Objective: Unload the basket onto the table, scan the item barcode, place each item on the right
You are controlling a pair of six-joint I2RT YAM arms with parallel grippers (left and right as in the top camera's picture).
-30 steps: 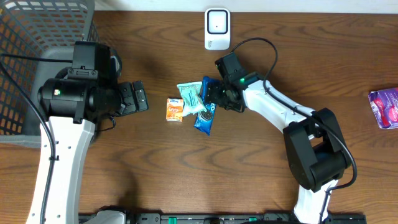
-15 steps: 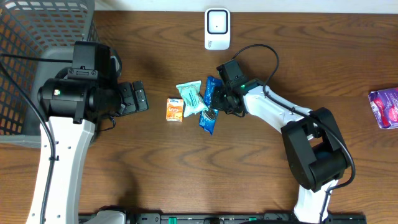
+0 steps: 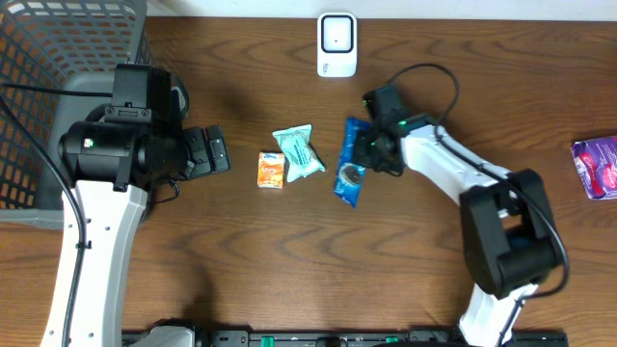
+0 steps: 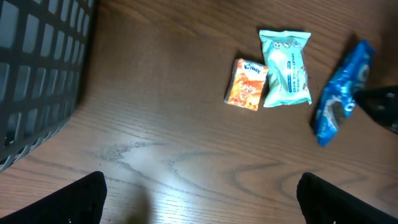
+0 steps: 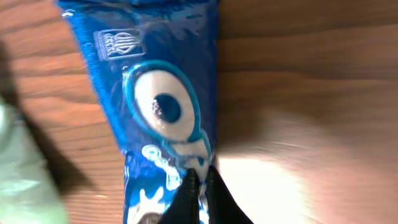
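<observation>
Pinches a glossy blue plastic snack packet [image 3: 350, 164] along its arm-side edge with the right gripper [image 3: 374, 152], the two dark fingertips [image 5: 198, 190] closed on the film, with a sliver of it showing between them in the wrist view. Finds that packet near the middle of the brown wood-grain table [image 3: 463, 67], slanted, its upper end toward the white boxy scanner [image 3: 336, 43] at the far edge but well apart from it (printed face up, a white round cookie picture on it). Cannot tell whether the packet is lifted or lies on the wood. Shows, to the left of it and apart, a pale teal plastic pouch [image 3: 297, 151], and touching that pouch's left side a small orange sachet [image 3: 272, 169]. Holds the left gripper [image 3: 214, 151] spread wide and empty over bare wood to the left of the sachet, its black fingers [image 4: 74, 199] at the two lower corners of the wrist view with only table between them. Places a grey plastic lattice basket [image 3: 58, 48] at the far left corner and a purple packet [image 3: 598, 166] at the right edge, well apart from everything else.
</observation>
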